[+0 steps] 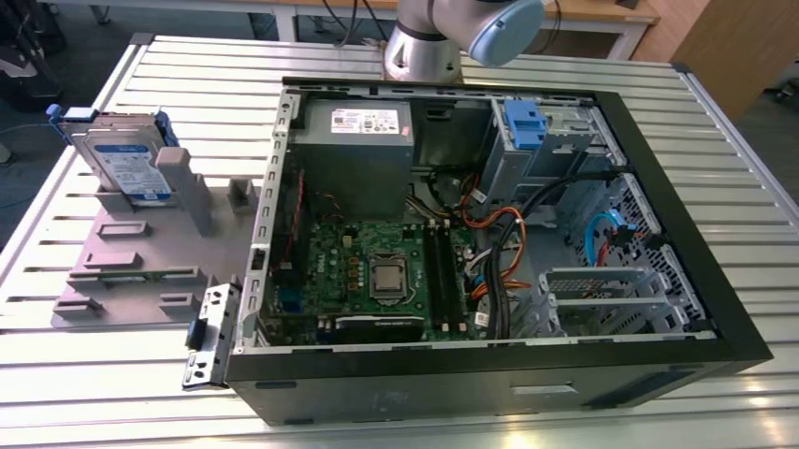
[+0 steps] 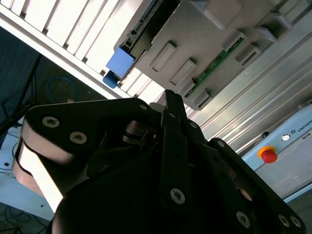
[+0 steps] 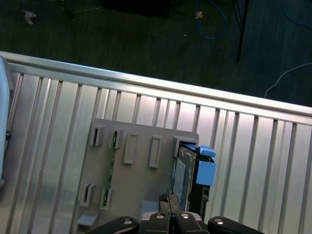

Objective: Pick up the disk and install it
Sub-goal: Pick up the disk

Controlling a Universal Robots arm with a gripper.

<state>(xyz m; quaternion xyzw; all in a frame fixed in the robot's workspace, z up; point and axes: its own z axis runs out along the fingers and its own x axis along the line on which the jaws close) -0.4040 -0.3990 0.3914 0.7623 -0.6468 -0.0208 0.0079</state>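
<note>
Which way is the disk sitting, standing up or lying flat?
Standing up. In the exterior view the disk stands on its edge in a slot of the grey holder, outside the computer.

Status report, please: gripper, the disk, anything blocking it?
Gripper over the grey holder, jaws shut, empty. Disk upright in the holder, outside the computer case. Nothing seen blocking the disk.

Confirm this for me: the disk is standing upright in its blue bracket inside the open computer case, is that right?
Not quite. The disk does stand upright in its blue bracket, but it is not inside the computer case. It sits in the grey holder on the table, to the exterior view's left of the open case. The exterior view shows this.
</note>
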